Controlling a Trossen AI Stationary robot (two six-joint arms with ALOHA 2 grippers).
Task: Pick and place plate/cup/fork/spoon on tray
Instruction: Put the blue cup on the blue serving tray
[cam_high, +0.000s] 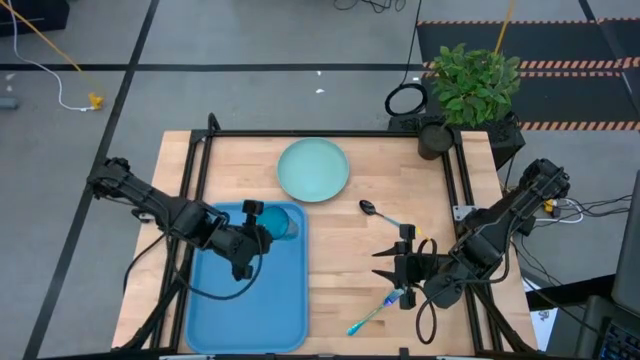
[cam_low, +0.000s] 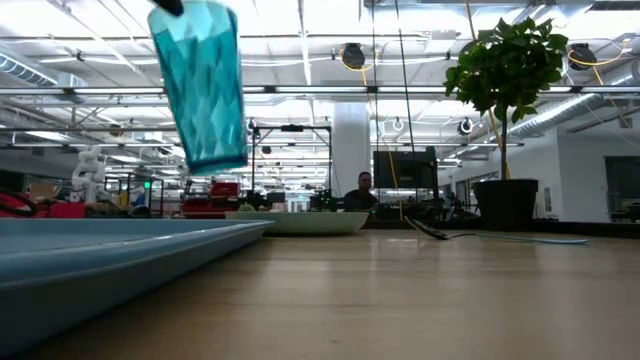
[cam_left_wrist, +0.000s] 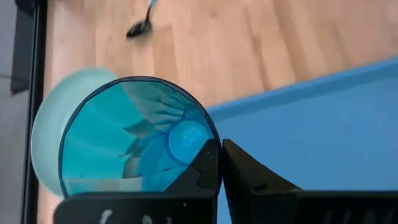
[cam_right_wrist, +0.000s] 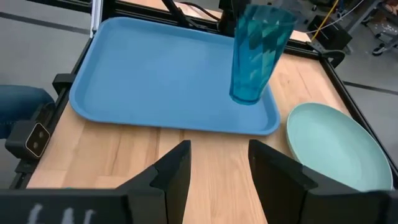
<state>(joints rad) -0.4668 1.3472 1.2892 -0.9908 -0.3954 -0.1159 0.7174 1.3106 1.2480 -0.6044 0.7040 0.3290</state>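
- cup (cam_right_wrist: 258, 50): translucent teal-blue, faceted pattern
- tray (cam_right_wrist: 155, 81): bright blue
- plate (cam_high: 313, 168): pale mint green
- tabletop (cam_high: 350, 260): light wood grain

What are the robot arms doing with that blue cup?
The left gripper is holding the cup by its rim, up in the air over a corner of the blue tray. The tray has nothing on it yet. The right gripper waits open above the table, holding nothing. The green plate, the spoon and the fork lie on the wooden table.
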